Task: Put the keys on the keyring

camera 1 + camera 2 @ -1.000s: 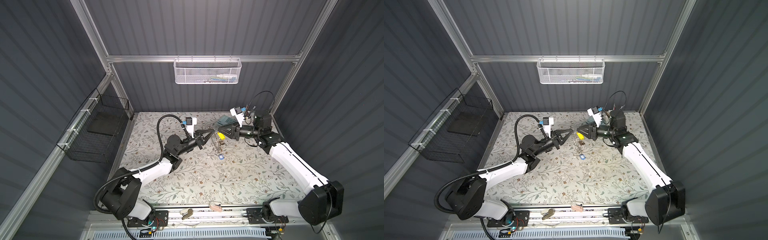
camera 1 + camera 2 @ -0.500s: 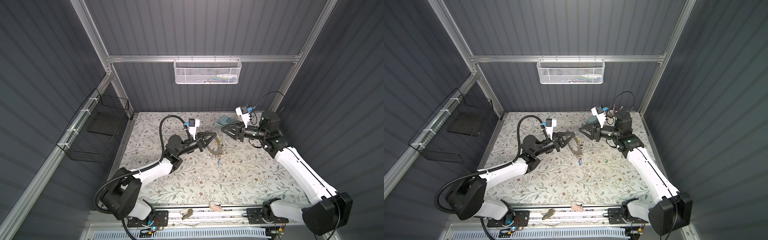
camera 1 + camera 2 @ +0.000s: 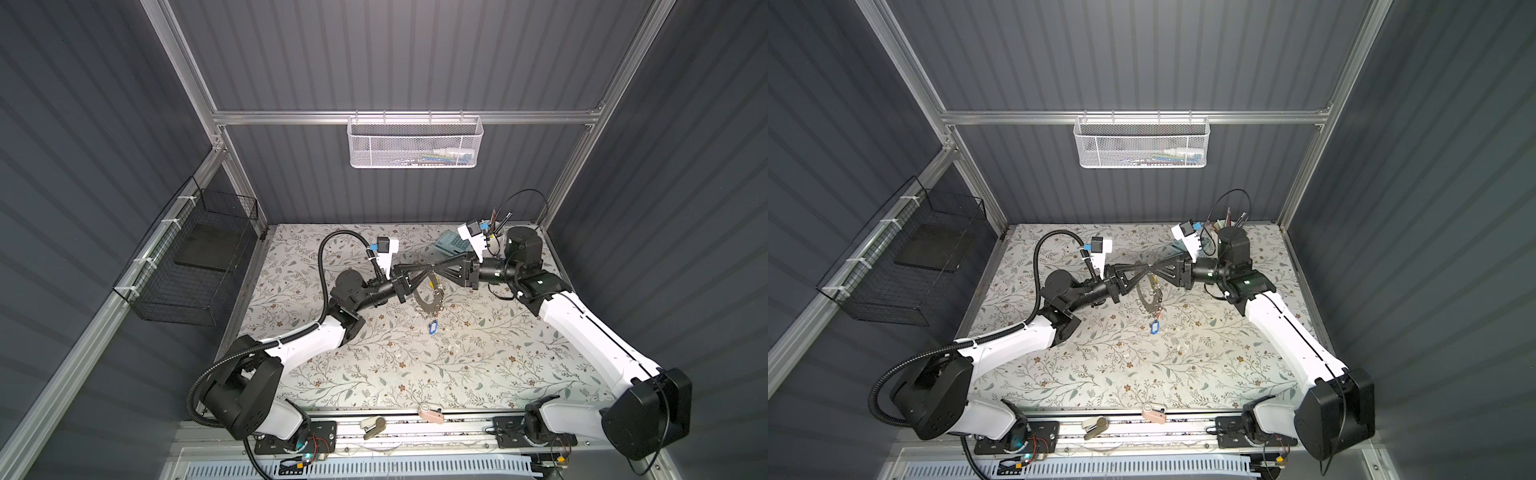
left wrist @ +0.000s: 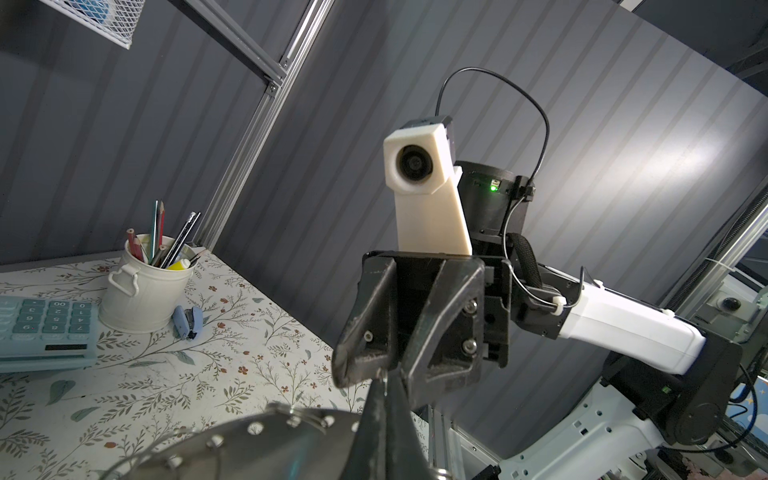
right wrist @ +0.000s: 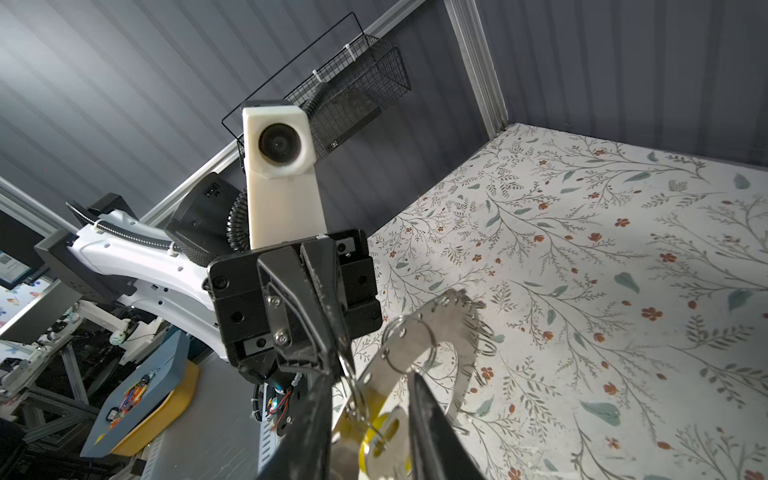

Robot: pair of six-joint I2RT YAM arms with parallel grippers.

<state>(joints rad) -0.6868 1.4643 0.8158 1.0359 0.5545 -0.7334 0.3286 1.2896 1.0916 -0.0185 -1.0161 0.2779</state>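
The left gripper [image 5: 338, 359] is pinched shut on the 12 o'clock edge of the keyring [image 5: 451, 322]. It holds the ring up off the table [image 3: 374, 365], just past centre toward 12 o'clock. The right gripper [image 4: 388, 368] meets it tip to tip, its jaws a little apart with nothing visibly clamped.

A yellow-tagged key [image 5: 374, 436] hangs below those jaws. A blue-tagged key [image 3: 433, 328] dangles at the ring's 6 o'clock.

The step in hand looks like working a wire loop [image 5: 409, 345] on the rim. To do it well:
- The left gripper's clamp should hold the ring dead steady.
- The right tips should close on the thin loop alone, not on the flat band.
- The right tips should come in slowly, because the two sets of fingertips are almost touching.

Containers:
- The black wire basket [image 3: 166, 286] on the wall at 9 o'clock holds a dark flat slab [image 3: 208, 253].
- The white mesh basket [image 3: 395, 149] on the rail at 12 o'clock holds items too small to name.
- The white pail [image 4: 145, 299] at about 1 o'clock holds pencils [image 4: 160, 232].
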